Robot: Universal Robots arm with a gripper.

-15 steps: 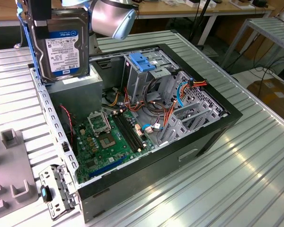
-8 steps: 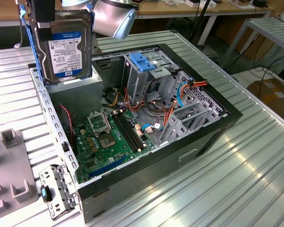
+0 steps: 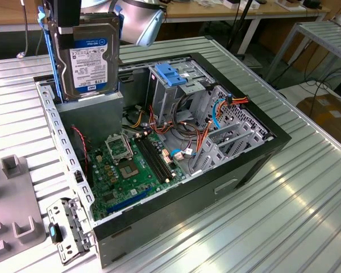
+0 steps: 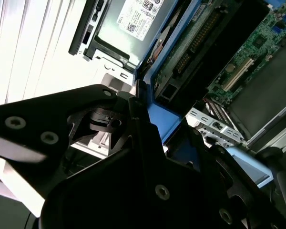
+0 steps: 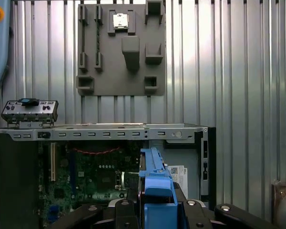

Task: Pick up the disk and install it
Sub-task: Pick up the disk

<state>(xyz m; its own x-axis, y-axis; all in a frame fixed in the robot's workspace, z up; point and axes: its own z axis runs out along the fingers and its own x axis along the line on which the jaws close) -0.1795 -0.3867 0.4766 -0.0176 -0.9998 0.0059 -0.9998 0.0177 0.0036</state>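
The disk, a silver hard drive with a white-and-blue label and blue side rails, hangs upright above the back left corner of the open computer case in the exterior view. My gripper is shut on its upper end. The disk hovers just over the grey power-supply box. In the first wrist view the disk's blue rail runs edge-on between my gripper fingers, above the case interior. The second wrist view shows the disk's circuit-board side and my gripper clamped on its blue rail.
Inside the case are the metal drive cage with a blue latch, loose cables and the motherboard. A grey fixture plate and a small metal bracket lie on the slatted table at the exterior view's left.
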